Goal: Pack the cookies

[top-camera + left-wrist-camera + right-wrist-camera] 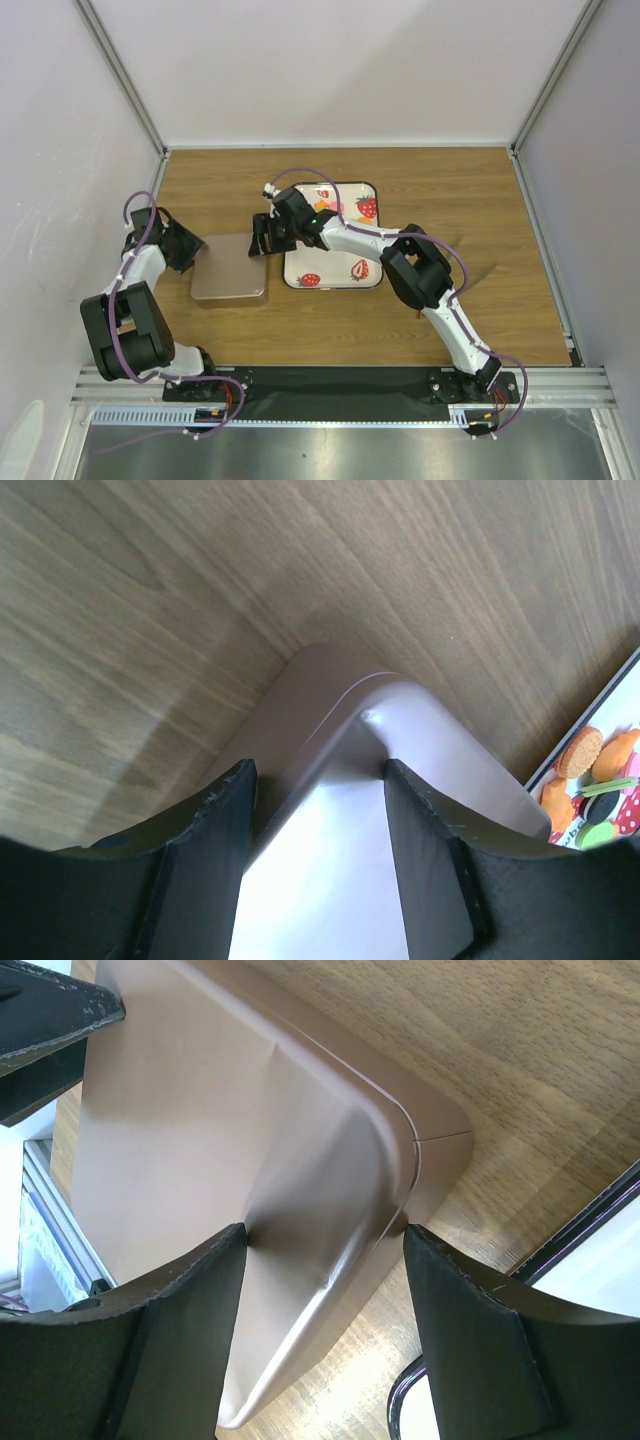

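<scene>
Step in hand: opening the box (pixel 228 265). Left gripper (pixel 318 780) and right gripper (pixel 322 1240) each straddle a box corner, jaws half-wide; clamped or not, cannot tell. Cookies (pixel 590 770) sit on the strawberry tray (pixel 340 268). Next likely needs a firm pinch, then lift the lid.

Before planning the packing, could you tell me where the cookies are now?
At the left wrist view's right edge, the cookies lie on the strawberry tray, just right of the brown container.
</scene>
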Robot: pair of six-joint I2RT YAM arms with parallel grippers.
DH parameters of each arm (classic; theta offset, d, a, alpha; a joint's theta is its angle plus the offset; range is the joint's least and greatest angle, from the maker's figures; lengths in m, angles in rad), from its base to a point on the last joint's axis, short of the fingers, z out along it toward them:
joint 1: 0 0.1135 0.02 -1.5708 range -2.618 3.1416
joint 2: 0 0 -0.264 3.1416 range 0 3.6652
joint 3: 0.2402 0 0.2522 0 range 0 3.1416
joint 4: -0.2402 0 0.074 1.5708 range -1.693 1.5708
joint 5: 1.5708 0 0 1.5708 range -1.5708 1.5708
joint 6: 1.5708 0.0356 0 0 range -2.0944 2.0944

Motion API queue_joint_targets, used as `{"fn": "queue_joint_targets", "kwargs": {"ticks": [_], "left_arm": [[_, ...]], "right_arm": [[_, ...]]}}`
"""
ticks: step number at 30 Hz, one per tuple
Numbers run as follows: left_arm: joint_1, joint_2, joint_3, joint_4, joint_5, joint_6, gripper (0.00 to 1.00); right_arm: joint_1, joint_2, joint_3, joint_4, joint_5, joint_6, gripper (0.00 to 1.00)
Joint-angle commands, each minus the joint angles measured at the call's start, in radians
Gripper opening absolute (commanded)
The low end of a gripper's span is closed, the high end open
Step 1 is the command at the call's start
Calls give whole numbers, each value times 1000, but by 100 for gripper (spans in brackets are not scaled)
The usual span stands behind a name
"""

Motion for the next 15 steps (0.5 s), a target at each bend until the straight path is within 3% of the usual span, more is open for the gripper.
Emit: {"fn": "queue_joint_targets", "kwargs": {"ticks": [1, 15], "left_arm": [[-9, 49, -50, -10, -53, -8, 57], [-9, 84, -99, 25, -55, -25, 56]], "right_arm": [[8, 10, 7, -18, -5, -9, 69], [16, -19, -16, -22, -1, -29, 72]]}}
